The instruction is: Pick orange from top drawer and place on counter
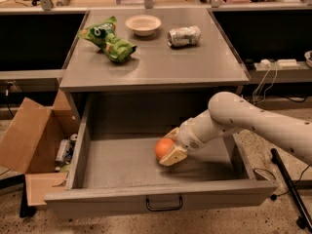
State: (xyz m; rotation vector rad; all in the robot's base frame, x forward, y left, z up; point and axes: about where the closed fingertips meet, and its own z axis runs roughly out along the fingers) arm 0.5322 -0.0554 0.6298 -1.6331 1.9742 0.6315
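Orange (162, 148) in colour and round, the fruit sits on the floor of the open top drawer (117, 167), a little toward 3 o'clock from the drawer's middle and well back from the front panel with its thin dark handle (164, 204). The end effector (166, 147) is down inside the drawer and pinches the orange, one tan finger (174, 156) against its lower right side and the other at its upper edge. The white arm (253, 126) reaches in from 3 o'clock, crossing over the drawer's right wall. Above the drawer, the grey surface (161, 65) of the cabinet carries three things along its far half: a crumpled green snack bag (108, 39) at 10 o'clock, a shallow white bowl (143, 24) at 12 o'clock, and a dented silvery can (184, 36) lying on its side at 1 o'clock, just beside the bowl but not touching it. The near half of the surface is bare grey wood. At 9 o'clock from the drawer an open cardboard box (27, 140) stands on the speckled floor (273, 218), with a few small items inside that are too dim to name.
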